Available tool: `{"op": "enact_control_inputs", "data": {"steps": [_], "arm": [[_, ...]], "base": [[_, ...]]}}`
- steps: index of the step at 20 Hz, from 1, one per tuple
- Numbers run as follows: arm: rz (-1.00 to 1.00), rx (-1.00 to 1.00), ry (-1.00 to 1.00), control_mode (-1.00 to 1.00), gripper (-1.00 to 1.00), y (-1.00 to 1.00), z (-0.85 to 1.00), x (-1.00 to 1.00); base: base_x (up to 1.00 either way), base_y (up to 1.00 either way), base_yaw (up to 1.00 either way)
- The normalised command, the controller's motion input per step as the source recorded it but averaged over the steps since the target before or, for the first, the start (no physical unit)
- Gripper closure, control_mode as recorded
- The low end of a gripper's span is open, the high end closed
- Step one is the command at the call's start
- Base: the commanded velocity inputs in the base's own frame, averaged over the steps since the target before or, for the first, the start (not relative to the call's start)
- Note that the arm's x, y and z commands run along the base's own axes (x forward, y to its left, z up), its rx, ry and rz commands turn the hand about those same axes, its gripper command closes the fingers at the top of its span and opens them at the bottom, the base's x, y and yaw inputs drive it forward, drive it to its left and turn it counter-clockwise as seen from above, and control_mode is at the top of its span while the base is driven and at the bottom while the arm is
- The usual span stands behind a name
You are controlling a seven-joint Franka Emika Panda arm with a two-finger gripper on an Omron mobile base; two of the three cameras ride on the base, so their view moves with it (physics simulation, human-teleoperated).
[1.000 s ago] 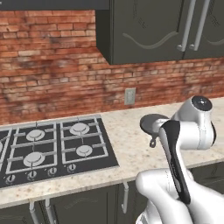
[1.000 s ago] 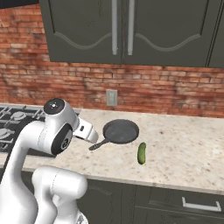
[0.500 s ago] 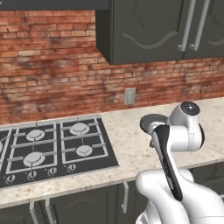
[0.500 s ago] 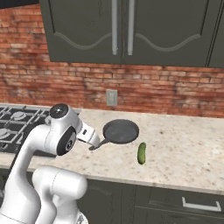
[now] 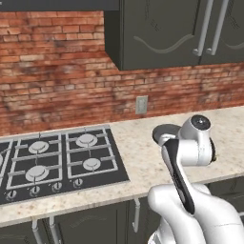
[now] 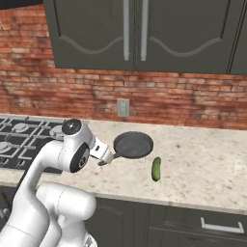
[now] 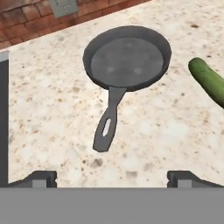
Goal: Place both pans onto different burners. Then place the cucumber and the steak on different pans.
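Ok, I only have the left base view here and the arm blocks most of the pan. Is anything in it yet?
Observer: No. In the hand view the pan is bare inside, sitting flat on the counter.
Operator: Where does its handle point?
Observer: Toward the gripper, whose jaws stand open, apart from the handle.
Operator: Is the cucumber anywhere near?
Observer: Yes. In the right base view the cucumber lies on the counter just in front of the pan, to its right, not touching it.
Operator: And the burners?
Observer: The burners sit to the pan's left, with bare counter between the pan and the cooktop.
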Motion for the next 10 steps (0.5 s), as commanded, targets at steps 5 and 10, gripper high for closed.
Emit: {"op": "enact_control_inputs", "data": {"steps": [5,10], "arm": [[-0.04,0.02,0.00,-1.00,-1.00,-0.08,-0.21,0.27],[-0.04,0.03,0.03,-1.00,-1.00,-0.01,-0.20,0.29]], "base": [[0.00,0.00,0.00],[0.00,0.00,0.00]]}}
